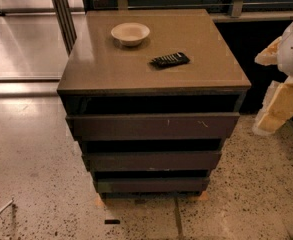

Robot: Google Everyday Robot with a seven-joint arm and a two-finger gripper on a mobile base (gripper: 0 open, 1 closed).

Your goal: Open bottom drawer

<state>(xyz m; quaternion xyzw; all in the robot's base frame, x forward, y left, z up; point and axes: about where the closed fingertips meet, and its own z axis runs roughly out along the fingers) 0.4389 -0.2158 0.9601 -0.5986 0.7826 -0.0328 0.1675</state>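
Hanging at the right edge, the gripper (281, 104) is well apart from the bottom drawer (151, 185) down-left; I cannot tell whether it is open or closed.

Dim, warm light, soft picture.
You get glare on the floor (21, 39) upper left, black shadow in the gaps of the cabinet (136, 69), and the gripper (282, 109) washed pale at the right edge.

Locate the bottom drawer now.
Camera view, low centre: the bottom drawer is the slimmest face, just under the middle drawer, near the floor. The gripper is at the right edge, apart from it.
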